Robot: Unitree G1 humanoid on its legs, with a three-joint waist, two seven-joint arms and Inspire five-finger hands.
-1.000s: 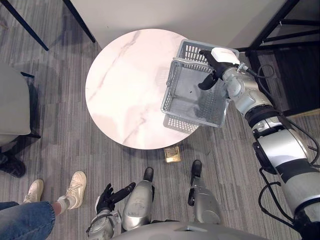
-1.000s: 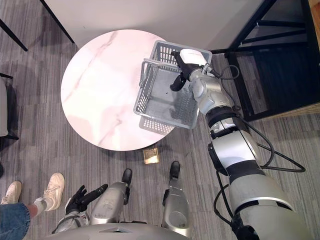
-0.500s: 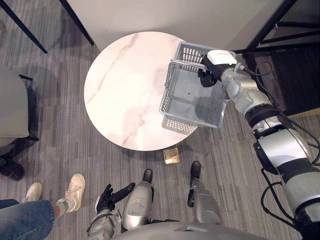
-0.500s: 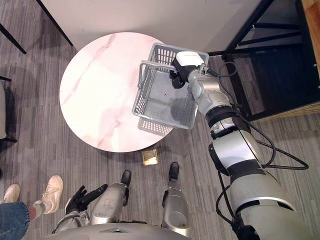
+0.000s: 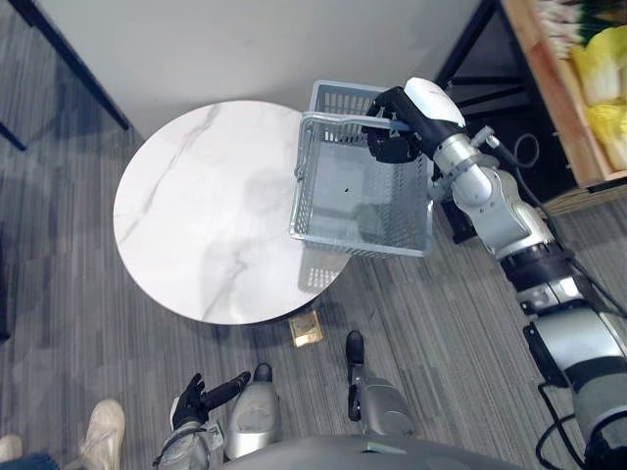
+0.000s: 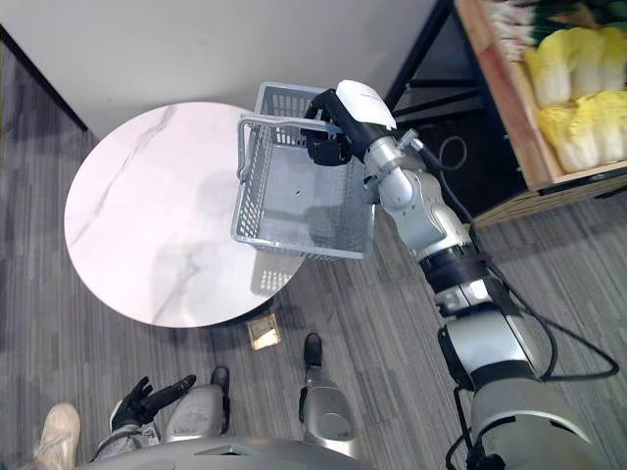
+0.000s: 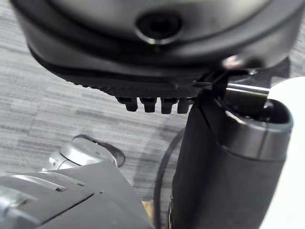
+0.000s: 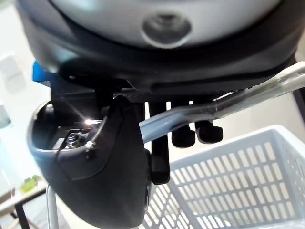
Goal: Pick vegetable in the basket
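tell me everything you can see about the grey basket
The grey basket is a rectangular plastic crate with slotted walls and a solid floor, holding nothing but a small dark speck. Its pale bar handle is raised, and the right hand is curled round it. The basket hangs over the right edge of the round marble table, apparently lifted, casting a slotted shadow on it.

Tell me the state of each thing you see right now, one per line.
basket: empty, hanging by its handle over the table's edge.
right hand: shut on the handle.
left hand: open, idle, hanging low.
cabbages: lying on the shelf, not picked.
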